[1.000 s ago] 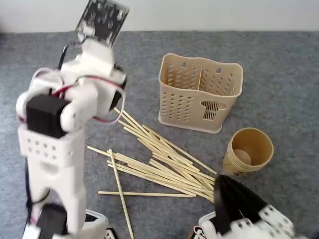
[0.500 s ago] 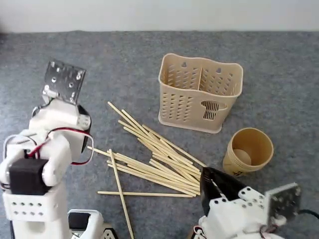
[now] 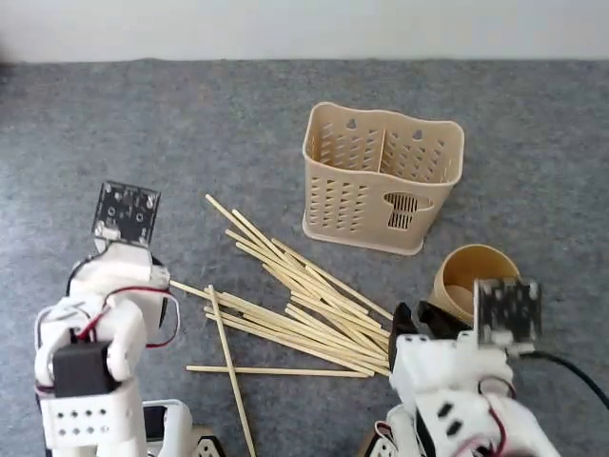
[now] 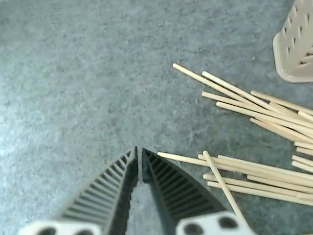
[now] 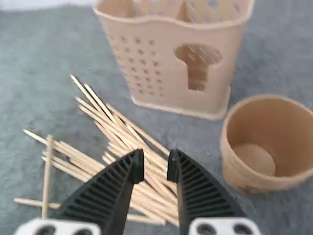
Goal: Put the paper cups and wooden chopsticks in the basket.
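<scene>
White arms (image 3: 95,319), seemingly red-black wiring (image 3: 143,291)

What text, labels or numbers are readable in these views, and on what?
No text can be read.
On the paper cup: faint dark marks low on the outer wall, too blurred to read.
On the basket: none, only holes and a keyhole-shaped cutout.
On the chopsticks: none, plain wood.

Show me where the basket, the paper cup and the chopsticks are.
basket (image 3: 357,205): high view, front wall.
paper cup (image 5: 279,122): right wrist view, inner wall.
chopsticks (image 3: 328,333): high view, middle of the pile.
</scene>
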### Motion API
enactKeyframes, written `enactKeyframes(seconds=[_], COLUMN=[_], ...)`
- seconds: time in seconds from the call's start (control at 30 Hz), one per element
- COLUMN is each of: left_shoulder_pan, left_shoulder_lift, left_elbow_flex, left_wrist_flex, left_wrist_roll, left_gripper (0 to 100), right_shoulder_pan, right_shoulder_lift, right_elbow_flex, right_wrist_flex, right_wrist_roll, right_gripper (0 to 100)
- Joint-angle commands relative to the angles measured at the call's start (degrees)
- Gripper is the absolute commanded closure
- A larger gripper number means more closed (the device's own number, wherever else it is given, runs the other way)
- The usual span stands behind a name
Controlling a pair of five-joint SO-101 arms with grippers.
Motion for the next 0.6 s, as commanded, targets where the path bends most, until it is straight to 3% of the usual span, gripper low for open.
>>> enactKeyframes(seconds=[0.0, 0.17, 0.3, 0.57], left_shoulder_pan=[-0.26, -0.44, -5.10, -7.74], left_shoulder_lift=[-5.89, -15.12, -21.45, -22.77], left_elbow_flex=[3.65, 11.12, 15.25, 20.70], left_wrist_flex=[-1.14, -2.99, -6.07, -8.00], left_wrist_roll=[-0.62, -0.62, -0.88, -4.31], left_gripper=[99, 99, 99, 99], right_shoulder_pan=[2.07, 2.42, 2.51, 2.68], right_shoulder_lift=[5.93, 9.54, 13.49, 25.36], right_elbow_flex=[-1.49, -4.13, -4.57, -12.48], right_wrist_flex=[-0.66, -0.66, -0.57, -0.04], right_wrist_roll=[0.79, 6.86, 11.16, 17.23], right_gripper=[89.4, 89.4, 89.4, 89.3])
